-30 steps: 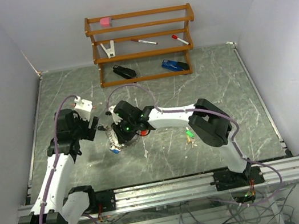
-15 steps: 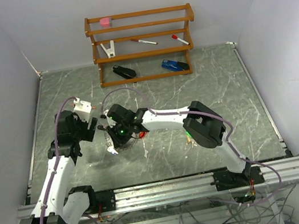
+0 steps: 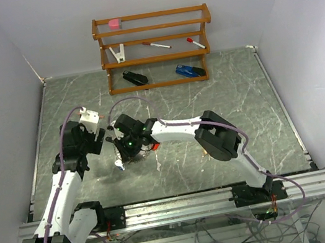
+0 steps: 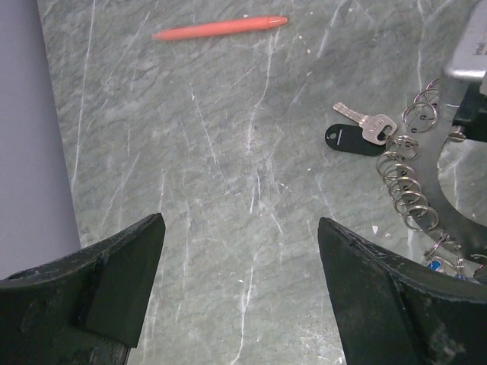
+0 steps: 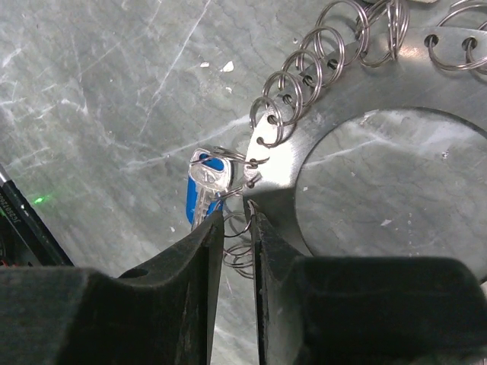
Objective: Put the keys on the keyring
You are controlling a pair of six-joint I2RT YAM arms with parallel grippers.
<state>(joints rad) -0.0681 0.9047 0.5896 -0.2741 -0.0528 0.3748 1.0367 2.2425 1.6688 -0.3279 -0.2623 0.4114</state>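
The keyring (image 5: 335,99) is a flat silver hoop with a big round hole, fringed with small wire rings. It lies on the marbled table (image 3: 241,101) left of centre. My right gripper (image 5: 236,213) is nearly shut at its rim, with small wire rings pinched between the fingers. A silver key with a blue head (image 5: 204,190) hangs from a ring just ahead of the fingertips. A silver key with a black tag (image 4: 358,137) lies flat beside the keyring (image 4: 407,186). My left gripper (image 4: 240,222) is open over bare table, left of the keyring.
A red pen (image 4: 221,28) lies on the table beyond my left gripper. A wooden rack (image 3: 154,47) at the back holds pens, a pink block, a black item and a blue item. White walls close in both sides.
My right arm has shifted slightly left, taking the keyring and blue key only a little way with it. The left gripper has barely moved and stays open.
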